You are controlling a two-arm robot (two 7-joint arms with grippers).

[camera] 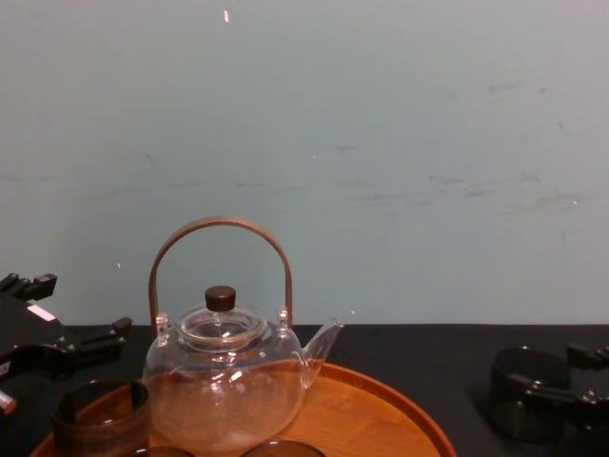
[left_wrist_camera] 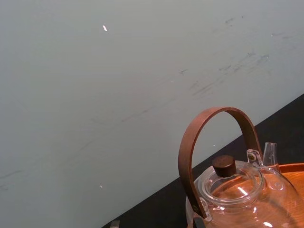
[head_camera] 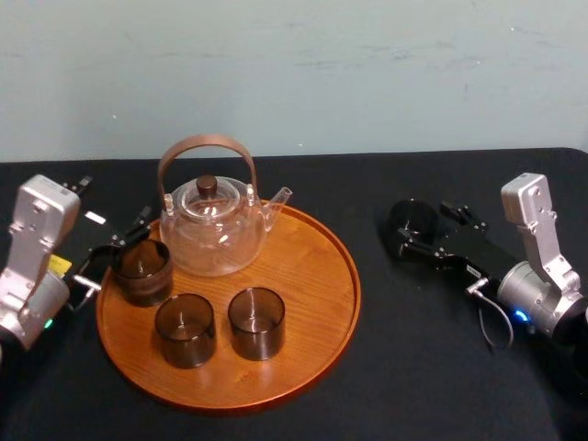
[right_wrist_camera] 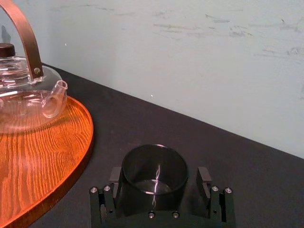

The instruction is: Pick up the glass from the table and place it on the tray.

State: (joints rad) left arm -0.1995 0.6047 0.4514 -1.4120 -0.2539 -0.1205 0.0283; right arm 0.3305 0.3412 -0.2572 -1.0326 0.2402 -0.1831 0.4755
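Head view: the glass [head_camera: 411, 220] stands upright on the black desk [head_camera: 367, 386] at 3 o'clock of the tray [head_camera: 312, 276], apart from its rim and not lifted. The right gripper [head_camera: 421, 230] reaches in from 4 o'clock and brackets it. The tray carries the teapot [head_camera: 213, 230] at 12 o'clock and three other dark glasses [head_camera: 256, 322]. The left gripper [head_camera: 117, 248] sits at the tray's 9 o'clock rim, jaws spread beside the nearest of them, apparently gripping nothing. Left wrist view: teapot [left_wrist_camera: 237, 190] and a sliver of tray rim [left_wrist_camera: 292, 167]. Right wrist view: jaws wide, one on either side of the glass [right_wrist_camera: 154, 178], with a gap on one side, so not clamped. The glass is short, straight-walled, dark smoked, glossy and empty. Chest view: the glass [camera: 519, 392] has its base on the desk, at 3 o'clock of the tray [camera: 381, 400]. Judgement: approach nearly done; closing, lift, carry and set-down remain.
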